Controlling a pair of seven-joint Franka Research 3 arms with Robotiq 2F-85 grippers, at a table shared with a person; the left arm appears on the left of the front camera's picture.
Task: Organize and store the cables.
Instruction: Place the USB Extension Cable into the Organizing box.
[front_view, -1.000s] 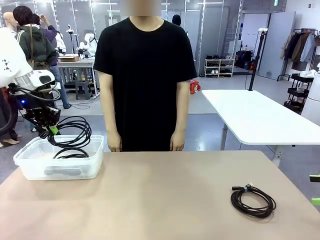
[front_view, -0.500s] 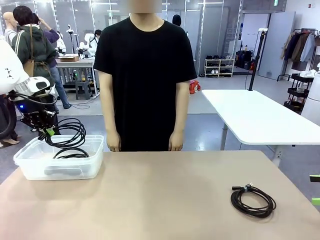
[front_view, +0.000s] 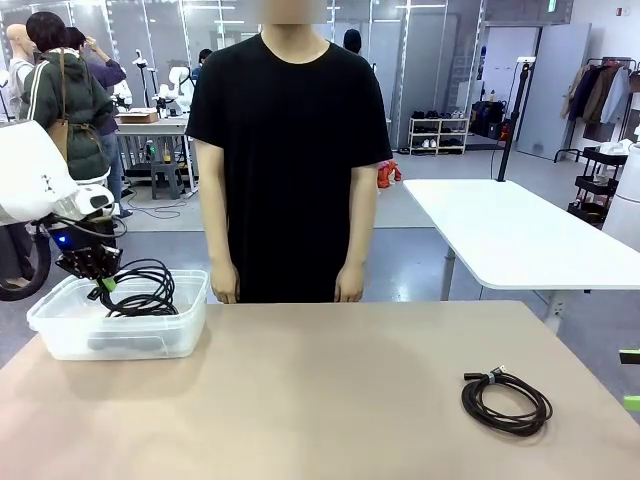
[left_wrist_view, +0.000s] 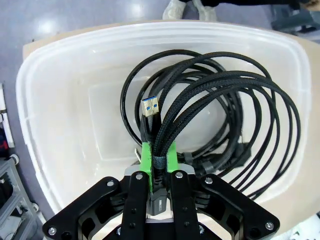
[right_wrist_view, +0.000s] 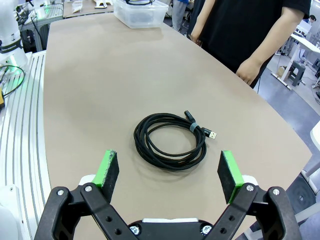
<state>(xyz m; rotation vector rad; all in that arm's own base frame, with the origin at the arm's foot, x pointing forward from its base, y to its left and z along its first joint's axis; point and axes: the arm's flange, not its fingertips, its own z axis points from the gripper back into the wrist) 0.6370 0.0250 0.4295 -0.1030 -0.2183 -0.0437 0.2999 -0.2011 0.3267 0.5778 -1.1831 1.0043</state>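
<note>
Left gripper (left_wrist_view: 159, 159) pinches coiled cable (left_wrist_view: 225, 100) hanging into clear bin (left_wrist_view: 55, 100), far left corner of table (front_view: 320, 400). Right gripper (right_wrist_view: 168, 172) jaws spread above second cable (right_wrist_view: 170, 141) near right edge. Person (front_view: 290, 150) stands at far edge.

A big open lab hall: glossy grey floor (front_view: 410, 265), tall glass-panelled partitions (front_view: 420, 60), a long white work table (front_view: 520, 235) — plus a cluttered grey metal workbench (front_view: 150, 128) and a black tiered cart (front_view: 598, 185).
</note>
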